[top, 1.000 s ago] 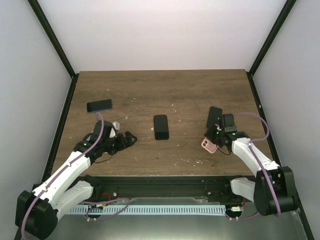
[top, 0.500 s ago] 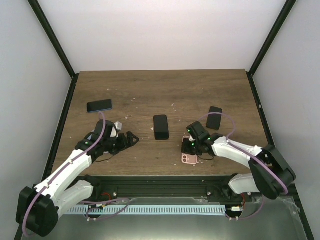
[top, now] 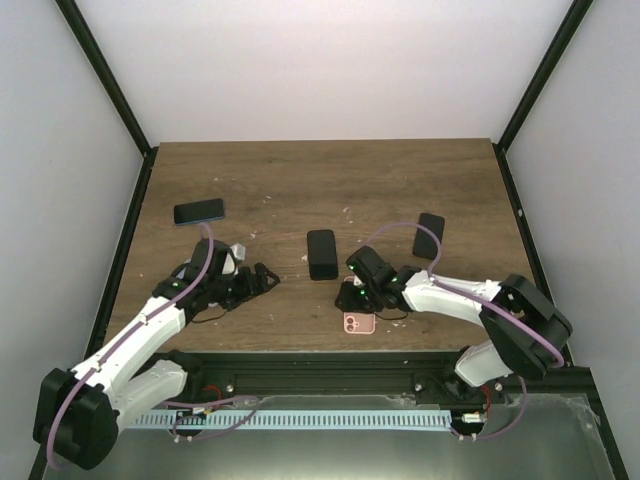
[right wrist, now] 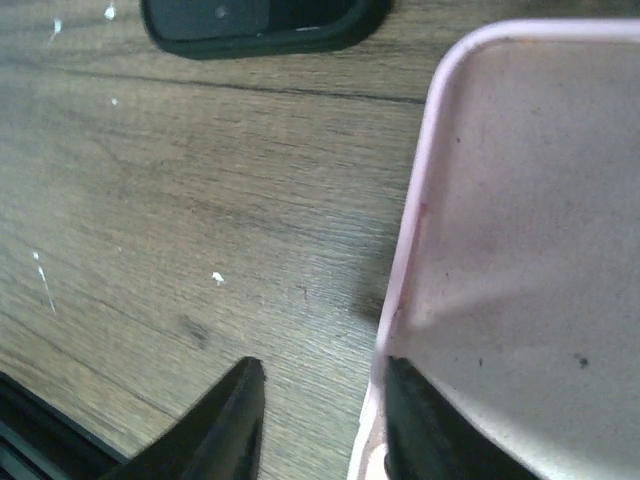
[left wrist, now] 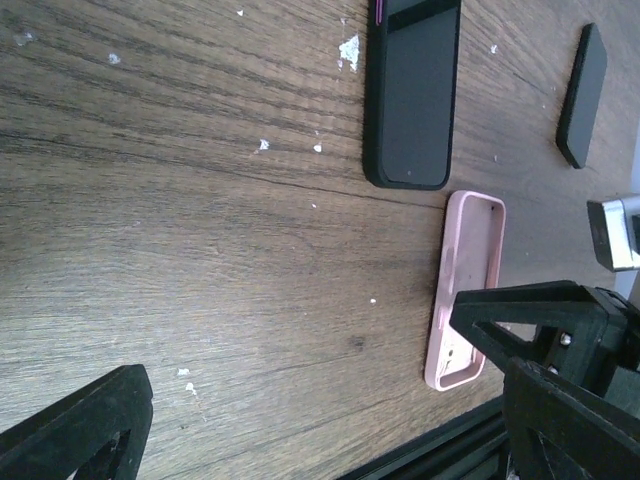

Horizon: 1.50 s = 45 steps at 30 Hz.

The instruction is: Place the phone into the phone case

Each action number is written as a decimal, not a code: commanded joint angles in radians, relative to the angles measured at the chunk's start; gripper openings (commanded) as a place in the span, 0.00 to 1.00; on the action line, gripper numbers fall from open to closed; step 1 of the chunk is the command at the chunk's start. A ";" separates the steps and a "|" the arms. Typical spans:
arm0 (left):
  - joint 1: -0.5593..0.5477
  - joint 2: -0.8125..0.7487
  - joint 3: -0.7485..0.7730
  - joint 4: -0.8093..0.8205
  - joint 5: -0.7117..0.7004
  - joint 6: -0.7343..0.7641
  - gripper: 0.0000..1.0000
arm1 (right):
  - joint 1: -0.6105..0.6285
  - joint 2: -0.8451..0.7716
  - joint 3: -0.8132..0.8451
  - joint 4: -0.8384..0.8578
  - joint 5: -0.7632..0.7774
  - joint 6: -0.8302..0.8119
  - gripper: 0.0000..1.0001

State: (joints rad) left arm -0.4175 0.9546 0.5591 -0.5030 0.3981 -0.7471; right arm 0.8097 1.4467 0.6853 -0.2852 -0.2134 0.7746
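Pink phone case (top: 359, 322) gripped, right fingers (right wrist: 420, 420)

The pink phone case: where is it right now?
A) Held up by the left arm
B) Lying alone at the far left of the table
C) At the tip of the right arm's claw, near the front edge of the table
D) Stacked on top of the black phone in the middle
C: the pink phone case sits at the right claw near the front edge, apart from the middle black phone.
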 commanded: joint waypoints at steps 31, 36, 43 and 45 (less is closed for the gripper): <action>-0.206 0.255 0.124 0.153 -0.036 -0.001 0.76 | -0.738 0.235 0.349 -0.139 0.362 -0.322 1.00; -0.214 0.288 0.129 0.174 -0.029 -0.001 0.75 | -0.741 0.328 0.416 -0.136 0.379 -0.348 0.99; -0.224 0.352 0.141 0.205 -0.014 -0.002 0.72 | -0.742 0.412 0.445 -0.135 0.361 -0.367 0.94; -0.233 0.371 0.148 0.215 -0.016 -0.004 0.72 | -0.742 0.420 0.441 -0.135 0.367 -0.369 0.92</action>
State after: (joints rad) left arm -0.6327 1.2961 0.6727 -0.3305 0.3748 -0.7517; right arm 0.0799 1.8404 1.1019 -0.4137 0.1429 0.4206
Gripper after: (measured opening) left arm 0.723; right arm 0.933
